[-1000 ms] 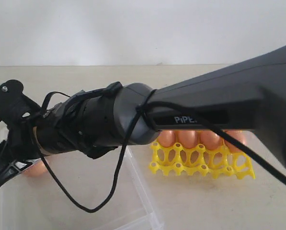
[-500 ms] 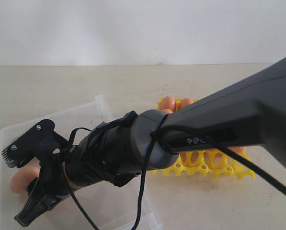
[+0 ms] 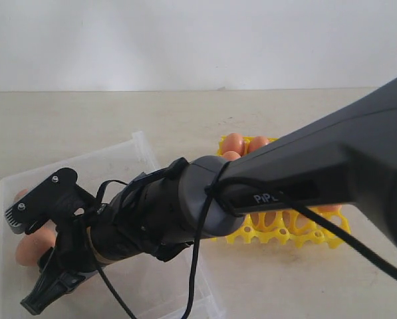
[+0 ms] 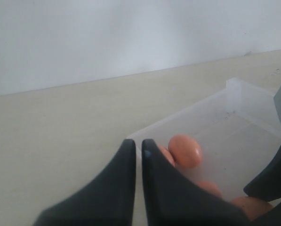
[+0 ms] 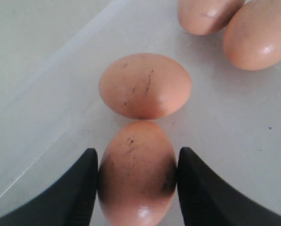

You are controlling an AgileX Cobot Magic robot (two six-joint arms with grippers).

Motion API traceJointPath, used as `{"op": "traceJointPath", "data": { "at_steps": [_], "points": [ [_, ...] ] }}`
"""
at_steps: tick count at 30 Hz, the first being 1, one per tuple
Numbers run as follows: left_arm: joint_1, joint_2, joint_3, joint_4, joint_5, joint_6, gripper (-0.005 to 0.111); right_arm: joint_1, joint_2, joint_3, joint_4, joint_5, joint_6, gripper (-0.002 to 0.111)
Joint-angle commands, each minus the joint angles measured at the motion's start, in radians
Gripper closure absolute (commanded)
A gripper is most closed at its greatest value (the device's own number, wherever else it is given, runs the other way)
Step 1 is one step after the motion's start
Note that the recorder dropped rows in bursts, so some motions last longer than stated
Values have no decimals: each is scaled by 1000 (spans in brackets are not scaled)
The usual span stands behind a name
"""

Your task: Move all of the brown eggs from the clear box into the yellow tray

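Worktop [image 3: 284,119]: beige, white wall [image 3: 198,40] behind.
Right gripper [image 5: 136,153]: jaws bracket speckled pinkish-brown oval egg [image 5: 136,181] by left edge of clear plastic box [image 3: 118,156]; I cannot tell if gripped.
Left gripper [image 4: 138,146]: jaws nearly together.

Four speckled pinkish-brown oval eggs [image 5: 145,84] are counted inside one translucent clear plastic box [image 3: 85,163]; one bright yellow lattice tray [image 3: 284,236] is seen.

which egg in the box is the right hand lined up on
The egg between the right hand's fingers; the other three eggs lie beyond its fingertips.
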Motion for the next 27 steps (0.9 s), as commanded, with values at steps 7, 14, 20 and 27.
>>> {"op": "traceJointPath", "data": {
  "at_steps": [7, 14, 20, 27],
  "points": [
    [-3, -3, 4, -7, -8, -1, 103, -4, 23, 6, -5, -5, -48, 73],
    [-3, -3, 4, -7, -8, -1, 103, -4, 43, 6, -5, -46, -55, 73],
    [-3, -3, 4, -7, -8, -1, 103, -4, 51, 6, -5, -69, -55, 73],
    [-3, -3, 4, -7, -10, -1, 103, -4, 51, 6, -5, -137, -51, 73]
  ]
}}
